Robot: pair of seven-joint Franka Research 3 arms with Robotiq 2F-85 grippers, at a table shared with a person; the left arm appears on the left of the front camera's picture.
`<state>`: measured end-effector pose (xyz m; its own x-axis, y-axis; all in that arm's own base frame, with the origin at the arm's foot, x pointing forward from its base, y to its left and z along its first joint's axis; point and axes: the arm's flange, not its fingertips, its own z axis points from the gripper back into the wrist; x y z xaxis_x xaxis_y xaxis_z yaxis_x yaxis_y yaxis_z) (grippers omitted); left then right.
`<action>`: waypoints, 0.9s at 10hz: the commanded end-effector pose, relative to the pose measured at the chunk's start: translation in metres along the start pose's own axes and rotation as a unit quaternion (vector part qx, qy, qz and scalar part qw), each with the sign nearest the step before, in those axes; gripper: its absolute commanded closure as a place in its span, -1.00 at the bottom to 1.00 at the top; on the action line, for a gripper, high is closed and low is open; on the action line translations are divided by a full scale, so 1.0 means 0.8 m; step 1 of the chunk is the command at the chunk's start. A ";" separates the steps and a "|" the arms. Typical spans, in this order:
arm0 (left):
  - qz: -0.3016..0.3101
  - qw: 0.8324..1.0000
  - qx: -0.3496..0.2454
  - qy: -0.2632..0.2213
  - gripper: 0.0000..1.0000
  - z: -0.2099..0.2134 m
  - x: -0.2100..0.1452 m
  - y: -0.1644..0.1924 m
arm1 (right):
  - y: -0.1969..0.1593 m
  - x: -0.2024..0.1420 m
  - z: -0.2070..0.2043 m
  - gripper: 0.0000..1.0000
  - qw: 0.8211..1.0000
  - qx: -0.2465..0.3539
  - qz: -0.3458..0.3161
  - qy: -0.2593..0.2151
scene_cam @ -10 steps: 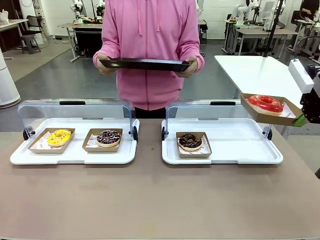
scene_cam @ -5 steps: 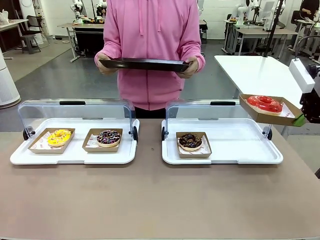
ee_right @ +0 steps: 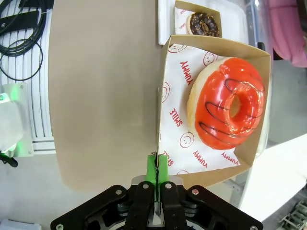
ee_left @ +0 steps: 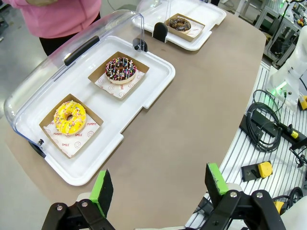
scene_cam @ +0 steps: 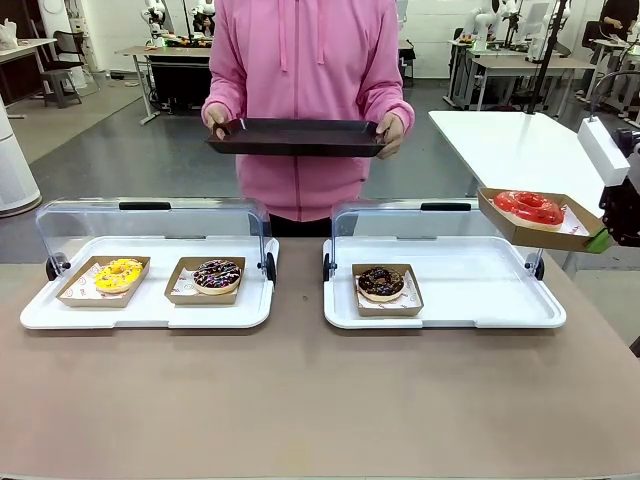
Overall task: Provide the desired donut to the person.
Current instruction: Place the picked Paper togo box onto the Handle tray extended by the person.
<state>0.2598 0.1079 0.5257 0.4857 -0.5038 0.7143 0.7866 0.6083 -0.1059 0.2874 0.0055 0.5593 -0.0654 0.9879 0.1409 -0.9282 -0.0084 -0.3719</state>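
Right wrist view: the right gripper (ee_right: pixel 157 160) pinches a cardboard box (ee_right: pixel 211 45) by its wall, carrying the red donut (ee_right: pixel 228 110) level above the 3 o'clock edge of the table (scene_cam: pixel 300 400). At 12 o'clock the person (scene_cam: pixel 305 60) offers a dark tray (scene_cam: pixel 296 137), likely to receive it; the left gripper (ee_left: pixel 160 184) gapes empty.

Red donut (scene_cam: pixel 531 207) in raised box (scene_cam: pixel 517 229); person (scene_cam: pixel 300 70) holds tray (scene_cam: pixel 297 137).

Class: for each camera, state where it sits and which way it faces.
Front: fixed between the arms, facing the person across the table; right gripper at right edge.
Left wrist: above the table, looking down on the yellow donut; left gripper open.
Right wrist: looks down on the red donut, its carton pinched.
Both wrist views share the chocolate donut.
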 end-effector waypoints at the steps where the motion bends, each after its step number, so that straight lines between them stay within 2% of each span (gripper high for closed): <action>1: -0.009 1.000 -0.005 -0.005 -1.00 0.001 -0.002 0.001 | 0.001 -0.002 0.002 1.00 1.000 0.000 0.001 0.012; 9: -0.009 1.000 -0.005 -0.005 -1.00 0.001 -0.002 0.001 | 0.001 -0.002 0.002 1.00 1.000 0.000 0.001 0.012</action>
<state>0.2598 0.1079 0.5257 0.4855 -0.5039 0.7144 0.7868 0.6081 -0.1058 0.2874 0.0055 0.5593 -0.0659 0.9877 0.1415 -0.9283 -0.0086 -0.3718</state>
